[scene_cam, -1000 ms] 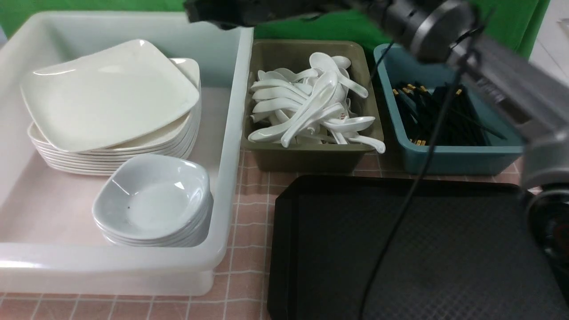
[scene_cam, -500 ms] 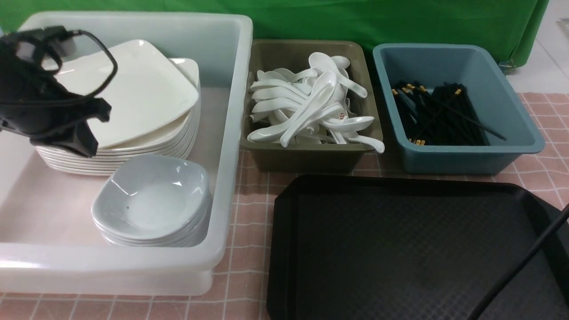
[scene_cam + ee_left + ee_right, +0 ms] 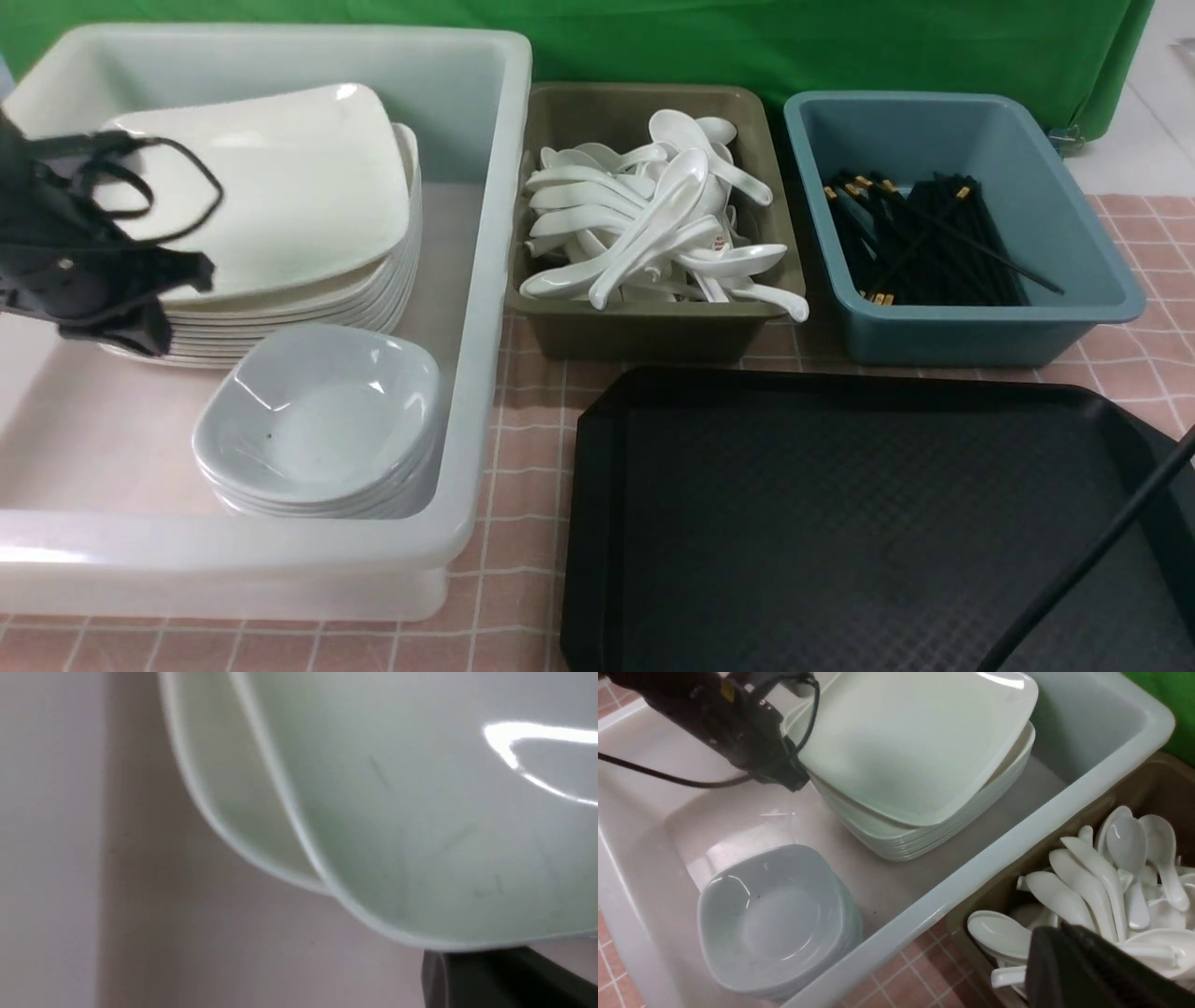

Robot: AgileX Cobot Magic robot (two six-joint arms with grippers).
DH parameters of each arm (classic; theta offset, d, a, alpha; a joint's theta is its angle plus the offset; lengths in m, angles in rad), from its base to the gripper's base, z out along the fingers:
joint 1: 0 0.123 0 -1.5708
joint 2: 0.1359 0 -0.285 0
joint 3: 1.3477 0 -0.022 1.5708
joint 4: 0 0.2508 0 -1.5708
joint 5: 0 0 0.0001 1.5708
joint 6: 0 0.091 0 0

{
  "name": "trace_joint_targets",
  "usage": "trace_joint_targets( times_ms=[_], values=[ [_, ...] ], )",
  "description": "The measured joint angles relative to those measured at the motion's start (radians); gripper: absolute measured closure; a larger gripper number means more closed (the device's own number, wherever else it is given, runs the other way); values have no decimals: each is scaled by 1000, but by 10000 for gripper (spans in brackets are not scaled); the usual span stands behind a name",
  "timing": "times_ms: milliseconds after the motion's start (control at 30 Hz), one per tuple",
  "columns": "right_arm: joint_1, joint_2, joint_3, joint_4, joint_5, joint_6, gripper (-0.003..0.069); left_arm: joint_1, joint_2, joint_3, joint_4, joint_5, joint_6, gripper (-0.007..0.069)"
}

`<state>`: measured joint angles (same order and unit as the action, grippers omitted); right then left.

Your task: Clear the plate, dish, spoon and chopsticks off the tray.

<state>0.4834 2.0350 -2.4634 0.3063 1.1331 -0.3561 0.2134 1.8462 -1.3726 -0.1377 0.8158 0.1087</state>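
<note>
Left pincer [image 3: 154, 331]: pressed together, nothing visibly pinched, beside the near-left edge of the top plate [image 3: 280, 187]; we can't tell whether they touch.
Left arm: reaches in from nine o'clock, pincer angled down towards four.
Plate stack: at one o'clock from that pincer, top plate askew.
Bowls: stacked in the white tub [image 3: 233, 541], at four o'clock from the pincer.
Right pincer [image 3: 1064, 947]: pressed together, over the spoons [image 3: 653, 224].
Tray [image 3: 887, 523]: we see none of our tableware on it; spoons sit at eleven o'clock, chopsticks [image 3: 934, 243] at twelve, each in a bin.
Our step: likely squaring the top plate, clearing nearly done.
Next: we'd nudge its rim gently towards two o'clock, then back off.
</note>
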Motion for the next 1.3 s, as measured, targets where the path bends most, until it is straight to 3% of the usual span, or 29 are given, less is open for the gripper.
trace_joint_targets(
  times_ms=[233,467,600,767,900,1100,1300],
  values=[
    [1,0,0,0,0,0,628,36,-126,-10,33,-20,-51,624],
    [2,0,0,0,0,11,628,31,-129,-10,-43,141,-36,624],
    [2,0,0,3,0,11,628,31,-73,-10,-44,158,-30,622],
    [2,0,0,28,0,13,628,31,-1,-10,-38,40,-12,622],
    [2,0,0,40,0,38,628,31,19,-33,50,-15,-24,620],
    [2,-1,0,36,0,65,628,31,9,-126,54,111,-51,620],
    [3,-80,4,-178,0,186,629,31,-140,-136,-47,191,21,620]
  ],
)
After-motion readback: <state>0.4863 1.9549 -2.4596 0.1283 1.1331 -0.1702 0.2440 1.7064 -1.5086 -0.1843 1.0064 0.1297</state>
